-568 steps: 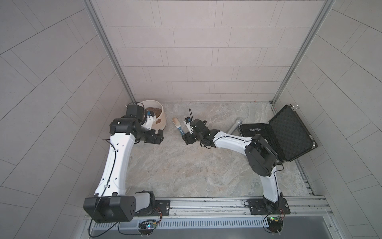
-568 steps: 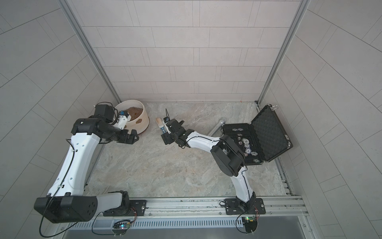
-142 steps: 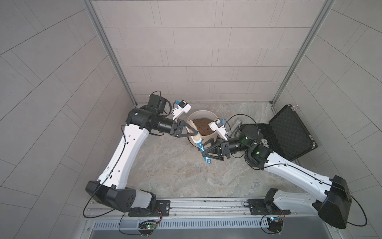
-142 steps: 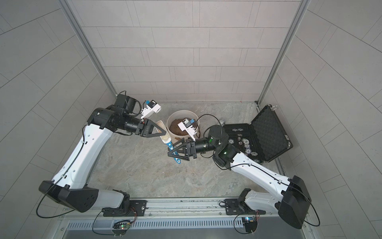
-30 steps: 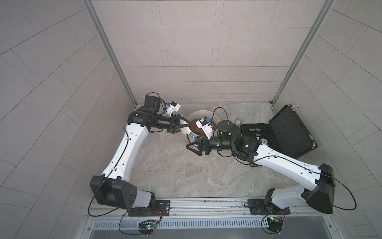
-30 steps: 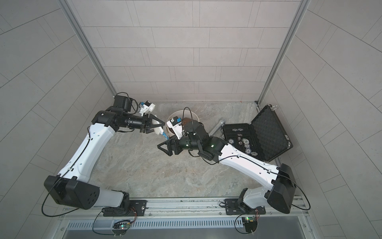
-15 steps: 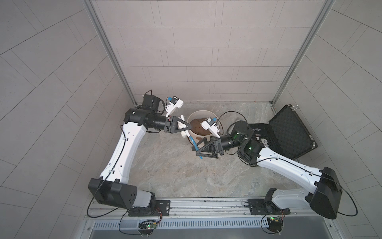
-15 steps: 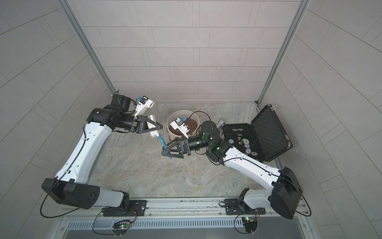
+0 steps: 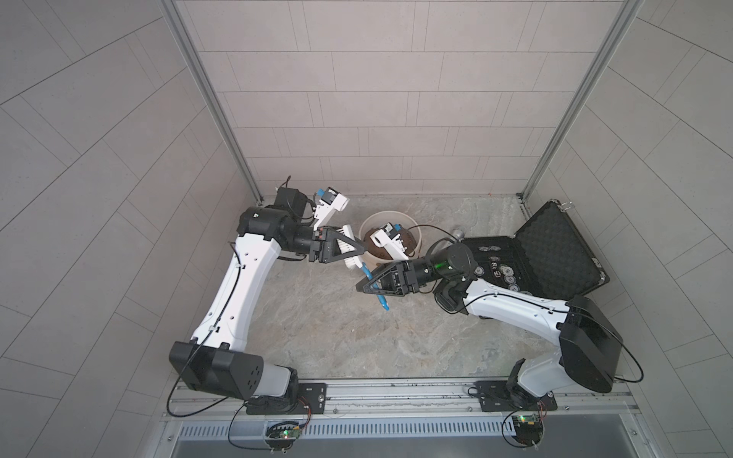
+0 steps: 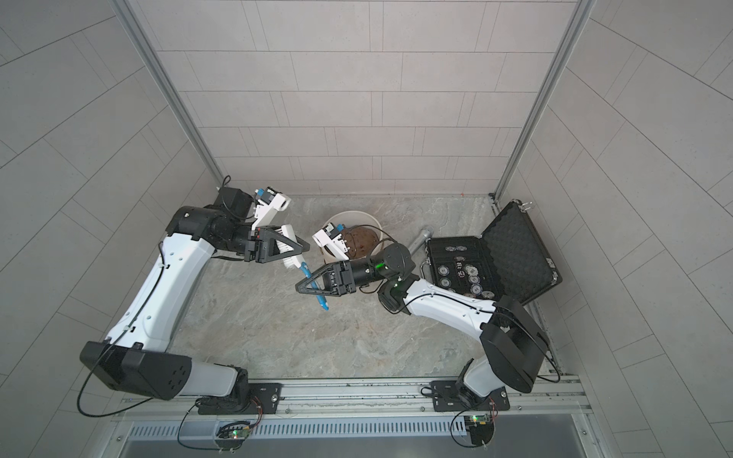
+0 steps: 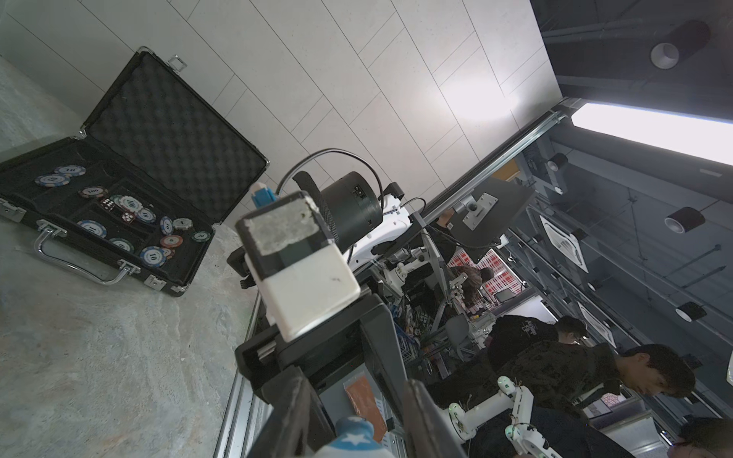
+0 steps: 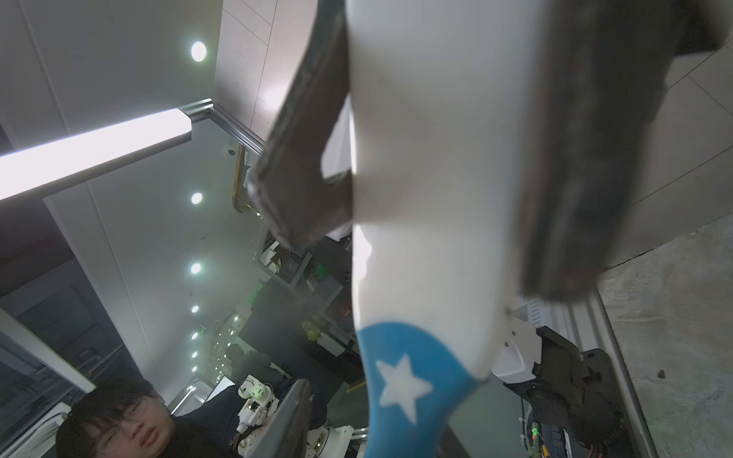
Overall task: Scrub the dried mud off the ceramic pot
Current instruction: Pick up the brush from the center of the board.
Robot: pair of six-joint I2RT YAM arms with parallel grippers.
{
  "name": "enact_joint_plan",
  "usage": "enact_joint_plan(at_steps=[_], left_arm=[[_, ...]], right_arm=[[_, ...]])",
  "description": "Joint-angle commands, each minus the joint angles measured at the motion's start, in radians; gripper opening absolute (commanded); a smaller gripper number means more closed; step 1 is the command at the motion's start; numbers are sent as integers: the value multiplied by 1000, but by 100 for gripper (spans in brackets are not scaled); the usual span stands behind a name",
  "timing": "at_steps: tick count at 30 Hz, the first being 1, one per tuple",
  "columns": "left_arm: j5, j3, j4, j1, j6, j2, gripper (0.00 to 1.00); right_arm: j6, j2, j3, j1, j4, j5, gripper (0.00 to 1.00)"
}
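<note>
The ceramic pot [image 9: 390, 213] [image 10: 351, 213] stands at the back of the stone floor with a brown soil mound [image 10: 367, 238] inside; no dried mud shows on it from here. My left gripper [image 9: 363, 252] [image 10: 307, 246] [image 11: 353, 380] is shut on the white head of a scrub brush [image 9: 381, 303] [image 10: 322, 301] [image 12: 408, 376], held in the air left of the pot. My right gripper [image 9: 359, 287] [image 10: 297, 286] reaches in from the right, its jaws open around the brush's blue handle. One of its fingers [image 12: 291, 420] stands clear of the handle.
An open black case [image 9: 547, 246] [image 11: 158, 131] with several poker chips lies at the right. A grey metal cylinder [image 9: 458, 234] [image 10: 422, 236] lies between case and pot. Tiled walls close in the left, back and right sides. A metal rail [image 9: 396, 392] runs along the front.
My right gripper has moved left, so the blue handle now passes between its fingers instead of lying at their tips. The left gripper has kept the brush head almost still.
</note>
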Motion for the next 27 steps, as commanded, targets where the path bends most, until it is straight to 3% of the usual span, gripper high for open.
enact_joint_plan(at_steps=[1,3,5,8,11,14,18,22,27], left_arm=[[25,3,-29,2,52,-14,43],[18,8,-22,2,41,-17,67],[-6,13,29,5,-34,-22,78],[-66,3,156,21,-211,-32,97],[-245,-12,262,37,-400,-46,100],[-450,-15,266,45,-555,-47,100],[-489,-67,332,45,-697,-79,100],[-527,-63,341,47,-732,-81,100],[-565,-65,351,45,-769,-64,100]], right_arm=[[16,-20,18,7,65,11,25],[-9,-26,18,7,28,7,13],[-80,-41,22,7,-71,1,2],[-293,-83,53,8,-372,-4,0],[-623,-140,128,12,-831,67,0],[-841,-185,187,18,-1142,266,0],[-946,-191,223,46,-1273,538,0],[-1005,-130,324,108,-1461,898,0],[-1046,-61,421,187,-1559,1101,0]])
